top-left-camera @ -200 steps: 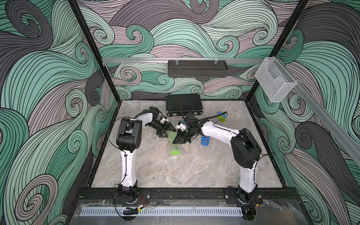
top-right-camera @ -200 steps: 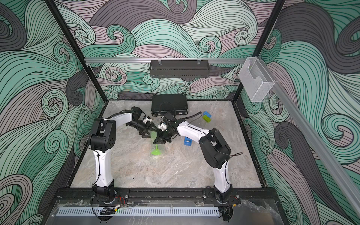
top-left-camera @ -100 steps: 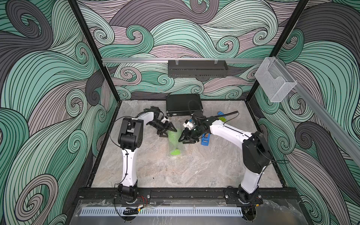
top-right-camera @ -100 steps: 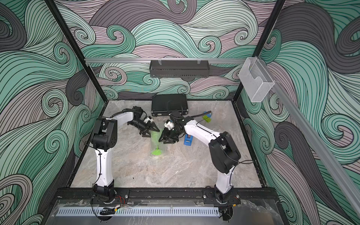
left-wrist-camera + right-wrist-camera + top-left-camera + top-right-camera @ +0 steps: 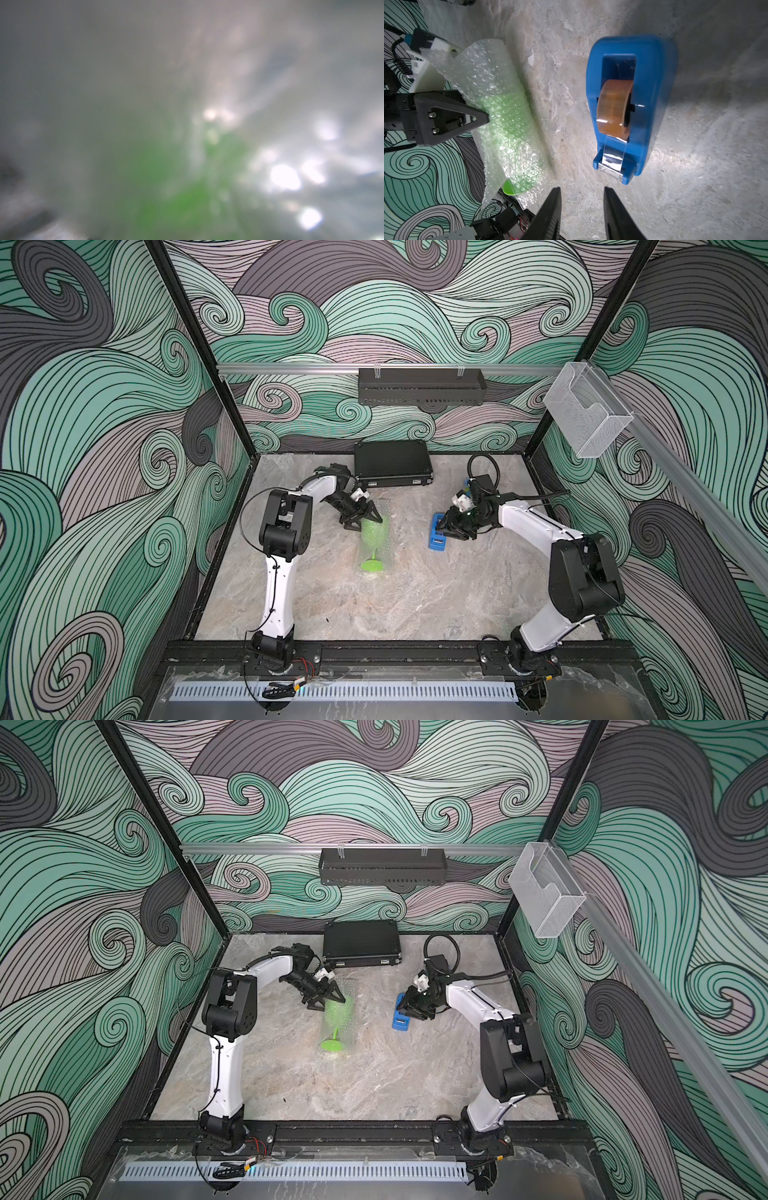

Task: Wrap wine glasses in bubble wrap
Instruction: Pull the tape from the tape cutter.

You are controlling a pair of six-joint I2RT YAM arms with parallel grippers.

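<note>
Right end effector (image 5: 582, 188) retreated to dispenser (image 5: 652, 83) — apart — left end effector (image 5: 363, 523) clamps wrapped goblet (image 5: 372, 536).

I see a blue tape holder (image 5: 652, 93) sitting flat on the gray stone table (image 5: 415, 605), with a brown roll of tape (image 5: 614, 108) in it. A shiny strip of tape runs down to its toothy end. Far back lies a black case (image 5: 390, 462). A black basket (image 5: 419, 385) and a clear box (image 5: 586, 414) hang on the wavy walls.
</note>
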